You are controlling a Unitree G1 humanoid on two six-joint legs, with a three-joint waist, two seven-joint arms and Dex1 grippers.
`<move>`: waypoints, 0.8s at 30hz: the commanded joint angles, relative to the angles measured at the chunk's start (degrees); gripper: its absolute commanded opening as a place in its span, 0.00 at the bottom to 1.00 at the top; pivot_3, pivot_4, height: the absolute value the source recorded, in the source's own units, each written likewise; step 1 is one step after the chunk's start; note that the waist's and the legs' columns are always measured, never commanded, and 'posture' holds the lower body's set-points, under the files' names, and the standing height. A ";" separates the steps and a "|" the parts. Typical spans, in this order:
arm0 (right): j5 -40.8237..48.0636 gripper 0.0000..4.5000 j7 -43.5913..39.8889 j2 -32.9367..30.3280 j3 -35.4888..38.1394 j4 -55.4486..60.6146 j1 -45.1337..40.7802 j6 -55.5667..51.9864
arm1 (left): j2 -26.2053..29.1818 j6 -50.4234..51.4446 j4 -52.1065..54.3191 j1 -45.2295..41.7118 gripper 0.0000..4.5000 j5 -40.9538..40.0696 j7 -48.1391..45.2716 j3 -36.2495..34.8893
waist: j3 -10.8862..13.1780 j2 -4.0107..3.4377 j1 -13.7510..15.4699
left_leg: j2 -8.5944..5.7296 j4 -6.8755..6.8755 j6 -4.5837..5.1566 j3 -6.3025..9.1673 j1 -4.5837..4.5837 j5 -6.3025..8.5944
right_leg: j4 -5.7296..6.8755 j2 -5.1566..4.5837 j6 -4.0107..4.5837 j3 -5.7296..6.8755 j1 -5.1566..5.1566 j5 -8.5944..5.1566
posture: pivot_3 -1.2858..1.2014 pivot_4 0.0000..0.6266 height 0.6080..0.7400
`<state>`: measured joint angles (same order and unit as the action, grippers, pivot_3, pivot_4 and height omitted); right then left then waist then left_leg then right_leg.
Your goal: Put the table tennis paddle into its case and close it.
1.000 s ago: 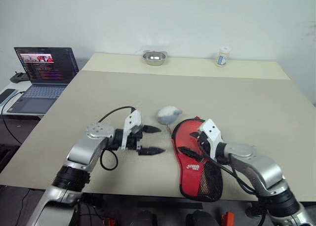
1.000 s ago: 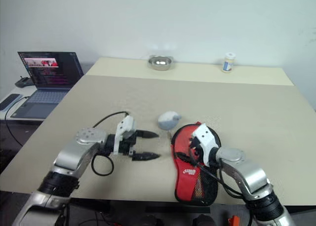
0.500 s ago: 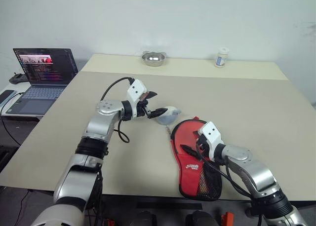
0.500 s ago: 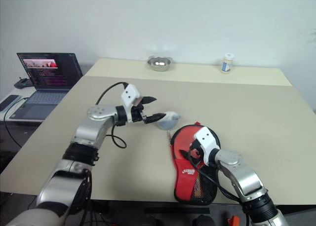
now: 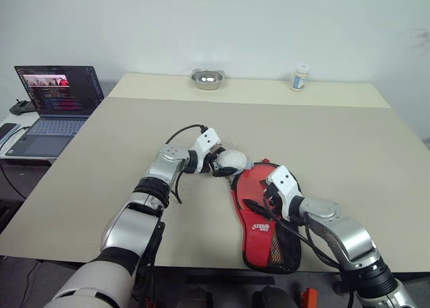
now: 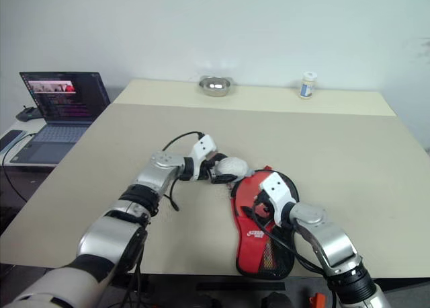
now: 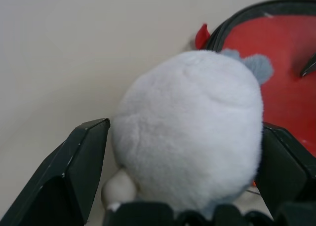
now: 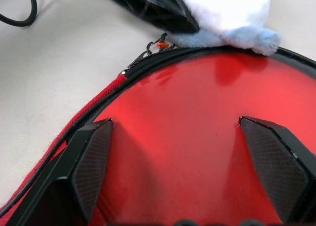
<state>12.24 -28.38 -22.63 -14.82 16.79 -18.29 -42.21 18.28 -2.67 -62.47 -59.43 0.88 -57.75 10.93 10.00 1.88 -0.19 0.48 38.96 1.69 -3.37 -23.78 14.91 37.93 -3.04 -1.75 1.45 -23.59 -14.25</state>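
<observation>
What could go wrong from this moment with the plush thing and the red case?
1. The open left tool straddles the white plush toy, which touches the case rim; closing or lifting might drag the case.
2. The zipper pull lies right beside the toy and may snag.
3. The open right tool hovers over the red face and might shift it.

Case (image 5: 263, 207) red, white logo, black mesh and trim. My gripper fingers (image 7: 74, 171) black. Plush oval (image 5: 231, 161) between them white with grey tuft. Tabletop (image 5: 336, 146) beige. Bowl (image 5: 207, 79) at far edge silver.
</observation>
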 commanded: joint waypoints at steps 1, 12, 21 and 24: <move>-1.22 0.99 0.82 0.04 0.97 1.70 -1.80 0.83 | 0.37 -0.87 -2.27 -1.27 1.00 1.32 2.03 -0.91 | 0.00 0.00 -0.01 | 0.00 0.00 0.00 0.00 0.00 0.00 | 0.01 0.00 0.00 0.00 0.00 0.00 | 0.52 0.24 1.00; -2.13 0.99 -1.01 -0.18 -1.57 -2.57 -0.15 -1.75 | 0.32 -2.18 -1.04 -0.57 1.00 1.96 3.35 -1.42 | -0.01 0.00 -0.02 | 0.02 0.01 0.00 0.01 0.02 0.00 | 0.05 -0.01 0.00 0.01 0.00 0.00 | 0.52 0.24 1.00; -2.47 0.99 -2.80 -0.66 -3.91 -4.14 0.88 -6.36 | -1.57 -0.93 -1.96 -4.39 1.00 4.00 12.64 -1.95 | -0.27 0.32 -0.01 | 0.03 0.01 0.00 0.04 0.18 0.00 | 0.07 -0.03 0.00 0.03 0.17 0.00 | 0.52 0.24 1.00; -2.84 0.99 -2.29 -0.44 -3.58 -4.56 0.84 -6.54 | -2.28 1.26 -2.39 -4.85 1.00 3.53 12.03 -2.32 | -0.32 0.32 -0.02 | 0.03 -0.01 0.00 0.01 0.32 0.00 | 0.05 -0.03 0.00 0.01 0.28 0.00 | 0.52 0.24 1.00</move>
<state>10.22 -30.38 -22.45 -16.19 15.14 -19.32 -45.42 16.17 -2.70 -64.65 -63.43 4.45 -46.07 9.35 9.68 2.20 -0.21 0.52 38.94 1.69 -3.36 -23.45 14.92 37.98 -3.06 -1.75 1.47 -23.30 -14.25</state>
